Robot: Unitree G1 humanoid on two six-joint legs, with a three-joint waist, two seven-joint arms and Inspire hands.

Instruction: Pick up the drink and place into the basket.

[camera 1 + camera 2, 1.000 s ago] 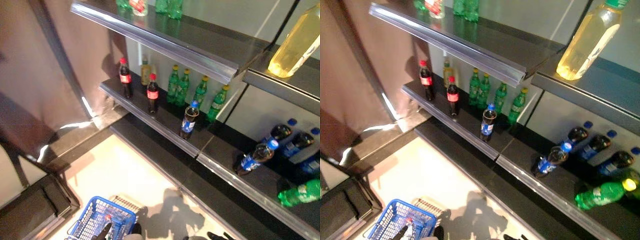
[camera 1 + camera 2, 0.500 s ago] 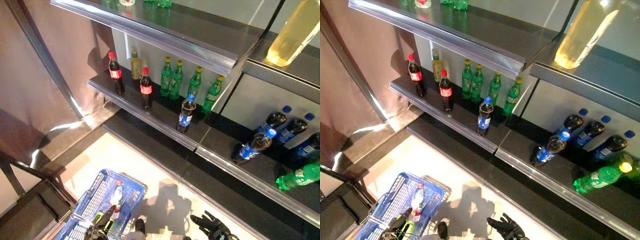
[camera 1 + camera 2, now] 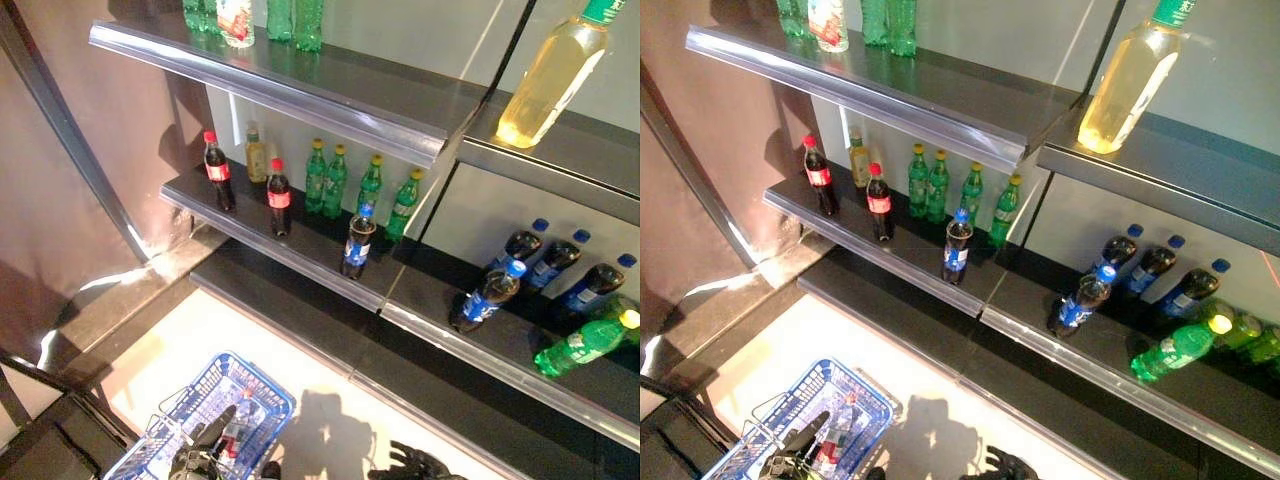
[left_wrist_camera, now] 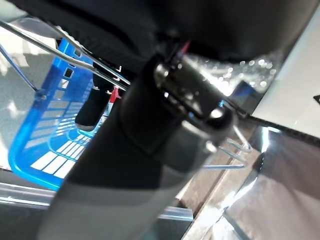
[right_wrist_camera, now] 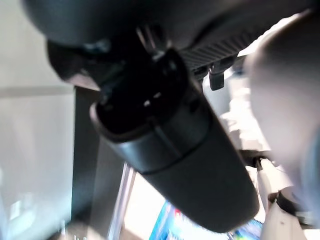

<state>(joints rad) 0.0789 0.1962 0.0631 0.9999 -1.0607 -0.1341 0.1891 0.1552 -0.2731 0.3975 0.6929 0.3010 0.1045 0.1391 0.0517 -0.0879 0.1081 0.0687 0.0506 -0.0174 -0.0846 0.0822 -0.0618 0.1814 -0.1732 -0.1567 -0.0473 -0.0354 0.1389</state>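
Note:
The blue basket point(image 3: 268, 388) hangs at the lower left, held up by my left hand point(image 3: 197, 461), which is shut on its thin wire handles point(image 4: 85, 62). A clear drink with a red cap point(image 3: 236, 434) lies inside the basket; it also shows in the left wrist view point(image 4: 94, 107). My right hand point(image 3: 414, 464) is low at the bottom edge, open and empty, below the shelves. A blue-labelled cola bottle point(image 3: 357, 241) stands alone at the front of the middle shelf point(image 3: 300, 262).
Red-capped cola bottles point(image 3: 279, 197) and green bottles point(image 3: 336, 180) stand on the middle shelf. Blue-capped bottles point(image 3: 488, 297) and a green bottle point(image 3: 584, 342) lie on the right shelf. A yellow bottle point(image 3: 553, 72) rests on the upper right shelf. A brown wall point(image 3: 70, 150) stands at the left.
The camera has moved, so the whole picture has shifted. The blue basket stays held at the lower left with the drink in it. My right hand is still in view low at the bottom.

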